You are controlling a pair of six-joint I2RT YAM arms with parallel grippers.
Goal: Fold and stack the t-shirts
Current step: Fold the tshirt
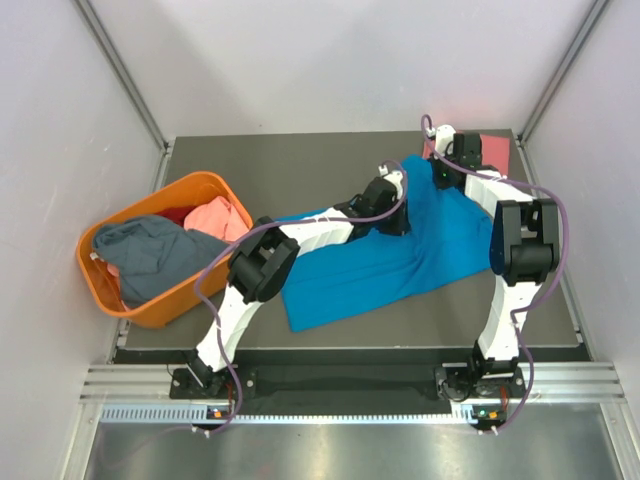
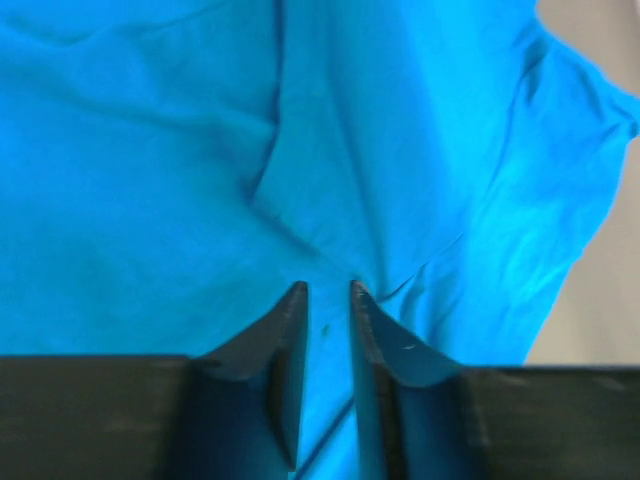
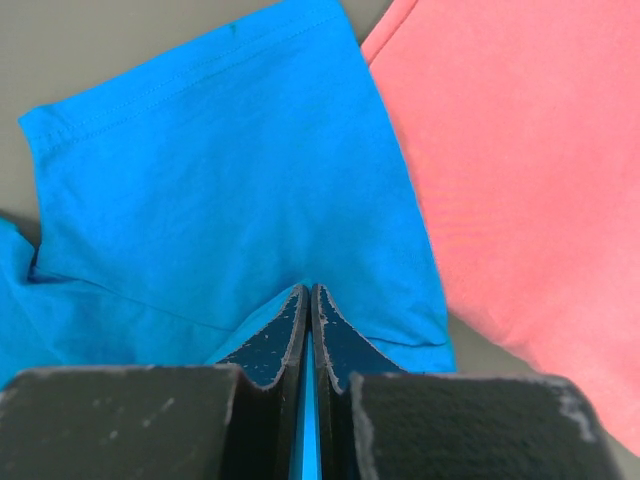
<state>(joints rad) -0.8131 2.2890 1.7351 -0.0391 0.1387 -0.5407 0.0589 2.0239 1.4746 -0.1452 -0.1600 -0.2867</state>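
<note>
A bright blue t-shirt lies spread and rumpled across the middle of the table. My left gripper sits low over its upper middle. In the left wrist view that gripper is open by a narrow gap, with creased blue cloth under the tips. My right gripper is at the shirt's far right corner. The right wrist view shows it shut on the blue t-shirt near a sleeve hem, cloth pinched between the fingers. A folded salmon-pink t-shirt lies right beside it, at the table's back right.
An orange basket stands at the left edge of the table, holding a grey-blue shirt and a salmon-pink one. White walls with metal posts close in on three sides. Dark table surface shows behind the blue shirt.
</note>
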